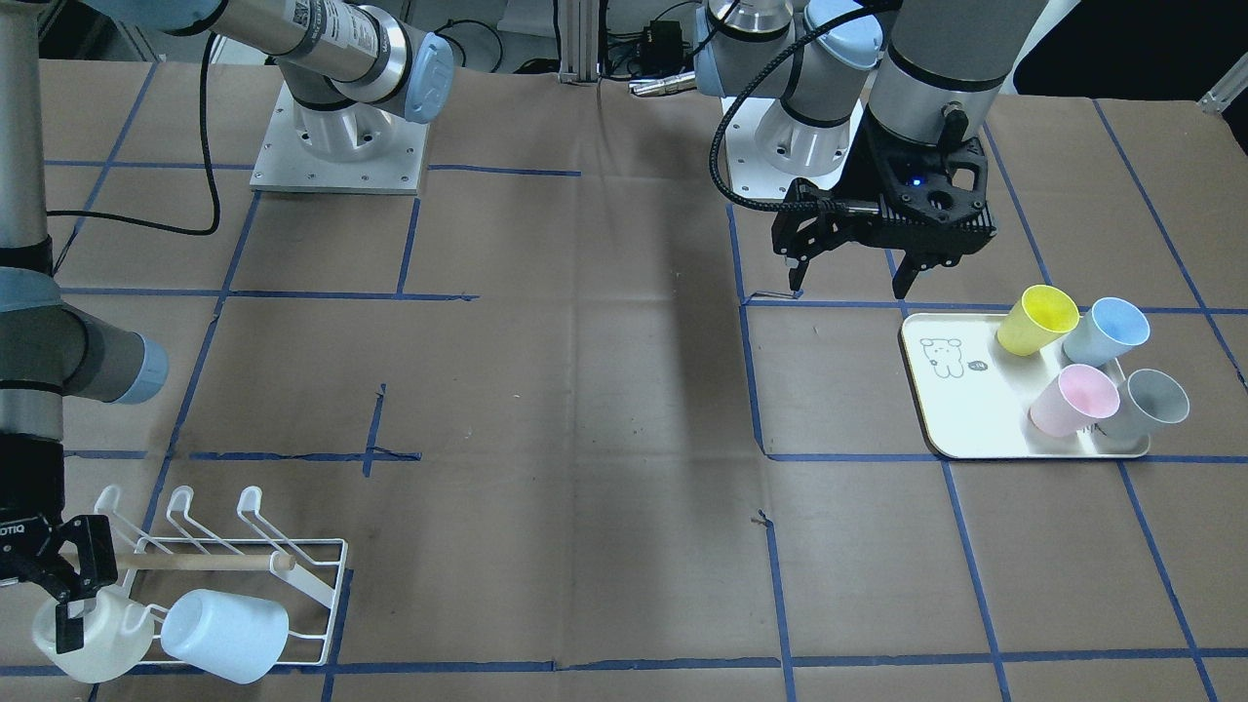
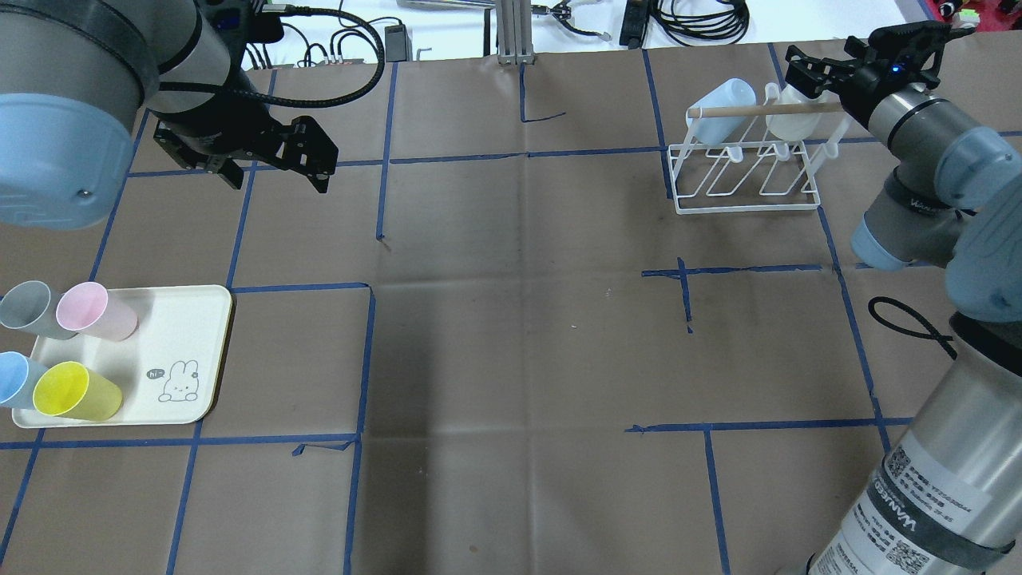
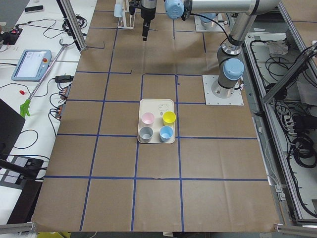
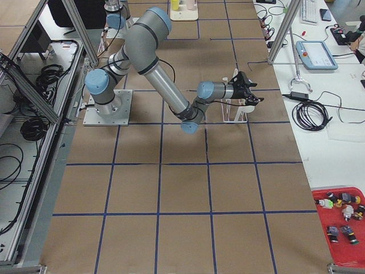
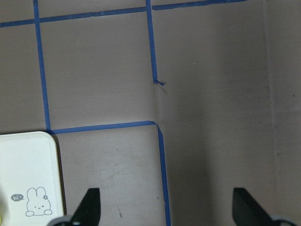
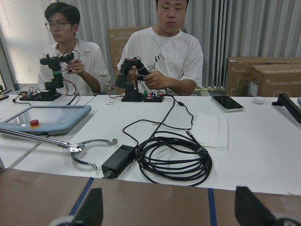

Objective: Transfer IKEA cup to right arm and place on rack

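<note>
Two cups sit on the rack point(image 1: 310, 585): a blue cup point(image 1: 224, 634) and the white cup point(image 1: 102, 648), which is at the rack's end by the right gripper point(image 1: 80, 600). Its jaws are spread wide and grip nothing; one finger overlaps the cup's rim, contact unclear. Judged best: back straight off the rack, clear of the dowel point(image 1: 195, 563). Far from the rack, the left gripper point(image 1: 848, 288) is also spread and empty. Brown paper with blue tape covers the table point(image 1: 585, 390); beyond the rack is a white desk point(image 6: 263, 155).
</note>
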`<state>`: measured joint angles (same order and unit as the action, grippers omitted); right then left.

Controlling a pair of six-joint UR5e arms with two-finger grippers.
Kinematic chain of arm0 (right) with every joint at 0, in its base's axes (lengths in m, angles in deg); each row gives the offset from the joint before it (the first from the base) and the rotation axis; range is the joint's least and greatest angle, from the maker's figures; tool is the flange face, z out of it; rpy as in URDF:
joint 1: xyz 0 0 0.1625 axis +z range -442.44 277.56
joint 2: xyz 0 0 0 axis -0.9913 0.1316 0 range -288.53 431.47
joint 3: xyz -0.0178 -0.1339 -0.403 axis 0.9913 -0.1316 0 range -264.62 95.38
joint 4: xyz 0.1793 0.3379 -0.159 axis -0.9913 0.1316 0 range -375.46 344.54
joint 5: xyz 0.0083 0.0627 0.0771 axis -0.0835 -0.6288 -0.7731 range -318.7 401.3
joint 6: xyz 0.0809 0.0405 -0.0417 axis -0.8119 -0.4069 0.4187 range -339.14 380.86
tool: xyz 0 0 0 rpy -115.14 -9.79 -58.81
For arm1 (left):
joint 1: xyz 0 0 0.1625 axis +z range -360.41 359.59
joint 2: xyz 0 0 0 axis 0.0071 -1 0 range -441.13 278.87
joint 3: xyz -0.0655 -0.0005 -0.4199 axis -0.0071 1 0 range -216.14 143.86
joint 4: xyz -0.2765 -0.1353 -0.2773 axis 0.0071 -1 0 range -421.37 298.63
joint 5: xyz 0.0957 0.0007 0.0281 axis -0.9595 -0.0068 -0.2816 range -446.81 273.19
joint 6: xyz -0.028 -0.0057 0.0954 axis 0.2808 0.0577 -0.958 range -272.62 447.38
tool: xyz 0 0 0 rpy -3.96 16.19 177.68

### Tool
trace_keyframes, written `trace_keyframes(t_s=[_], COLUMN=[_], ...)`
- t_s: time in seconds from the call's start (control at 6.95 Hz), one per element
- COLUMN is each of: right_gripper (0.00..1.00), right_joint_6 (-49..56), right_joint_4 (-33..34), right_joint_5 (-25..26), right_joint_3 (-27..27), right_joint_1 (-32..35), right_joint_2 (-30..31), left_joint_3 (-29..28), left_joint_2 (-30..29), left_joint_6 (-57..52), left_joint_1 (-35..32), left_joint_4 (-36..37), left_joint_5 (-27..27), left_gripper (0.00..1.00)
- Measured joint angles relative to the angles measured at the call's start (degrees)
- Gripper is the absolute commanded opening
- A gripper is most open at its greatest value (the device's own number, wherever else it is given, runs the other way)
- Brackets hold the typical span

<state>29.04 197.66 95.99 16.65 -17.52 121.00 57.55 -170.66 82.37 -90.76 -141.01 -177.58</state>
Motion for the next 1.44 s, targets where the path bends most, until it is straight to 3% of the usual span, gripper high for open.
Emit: trace_keyframes(t_s=[0.29, 0.72, 1.15, 1.44], right_gripper=[1.0, 1.0, 1.0, 1.0], right_joint_6=[0.0, 0.7, 0.9, 0.4], right_joint_4=[-2.5, -21.3, -40.4, -57.3], right_joint_5=[0.0, 1.7, 15.8, 22.1], right_joint_3=[-0.1, 2.9, 5.4, 5.5], right_joint_1=[0.2, 1.2, 7.0, 11.8], right_joint_2=[2.2, 15.0, 26.9, 34.3], left_joint_3=[0.0, 0.3, 0.5, 0.5], left_joint_2=[0.0, 0.1, 0.2, 0.2], left_joint_6=[0.0, 0.5, 3.1, 4.3], left_joint_1=[0.0, 0.4, 0.6, 0.6], left_joint_4=[0.0, -0.1, -0.2, -0.3], left_joint_5=[0.2, 0.5, 0.7, 0.7], left_gripper=[0.99, 0.99, 0.99, 0.99])
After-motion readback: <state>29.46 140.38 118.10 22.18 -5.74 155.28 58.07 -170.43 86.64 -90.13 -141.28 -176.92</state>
